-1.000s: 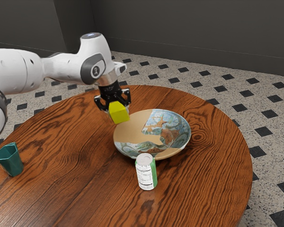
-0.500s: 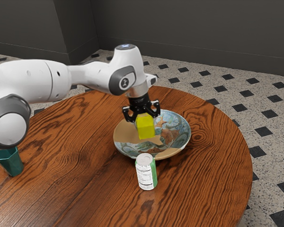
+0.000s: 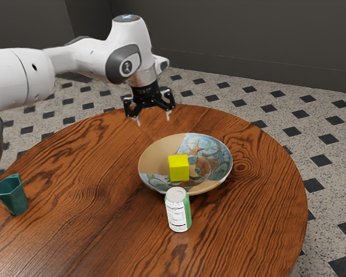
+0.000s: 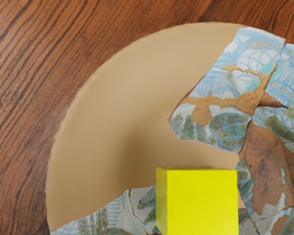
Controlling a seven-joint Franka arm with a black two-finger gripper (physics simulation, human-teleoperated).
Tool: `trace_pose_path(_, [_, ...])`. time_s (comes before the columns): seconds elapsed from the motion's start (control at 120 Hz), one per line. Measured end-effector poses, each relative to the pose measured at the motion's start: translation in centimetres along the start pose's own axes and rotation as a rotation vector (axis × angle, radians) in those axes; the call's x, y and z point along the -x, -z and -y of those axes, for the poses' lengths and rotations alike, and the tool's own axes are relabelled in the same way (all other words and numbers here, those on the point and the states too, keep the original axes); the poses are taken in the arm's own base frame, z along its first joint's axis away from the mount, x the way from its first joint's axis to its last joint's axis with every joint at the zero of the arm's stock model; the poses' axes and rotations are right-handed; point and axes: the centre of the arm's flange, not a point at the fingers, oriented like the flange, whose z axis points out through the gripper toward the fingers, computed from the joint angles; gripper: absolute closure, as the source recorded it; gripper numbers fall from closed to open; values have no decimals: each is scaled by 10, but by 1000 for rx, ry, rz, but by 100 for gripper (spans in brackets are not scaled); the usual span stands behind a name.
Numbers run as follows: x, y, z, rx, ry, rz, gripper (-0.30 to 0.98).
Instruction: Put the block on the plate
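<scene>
While a teal cup (image 3: pixel 11 195) with flat sides stands upright near the exterior view's left edge, the white arm (image 3: pixel 75 57) reaches in above the round wooden table (image 3: pixel 92 225) from that same side. Next comes the black gripper (image 3: pixel 154 119), its jaws spread wide and released, with nothing between them. It hangs in the air, well apart from the block and higher than the plate. The plate (image 3: pixel 158 151), a wide, shallow dish, is partly bare tan and partly covered in cracked blue, green and brown painted pieces. Inside its rim sits the yellow block (image 3: pixel 179 168), resting on the plate and touching neither finger; in the wrist view the block lies by the painted pieces, with the bare tan part beside it. Just in front of the plate, a white and green can (image 3: pixel 177 210) stands upright on the wood. Beyond the table, toward the exterior view's right, runs a speckled floor (image 3: pixel 331 173) with black tiles.
</scene>
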Motion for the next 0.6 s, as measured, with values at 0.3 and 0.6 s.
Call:
trace_pose_path(0.3, [12, 74, 63, -125, -182, -49, 0])
trace_pose_path(0.6, [50, 105, 94, -168, -284, -28, 0])
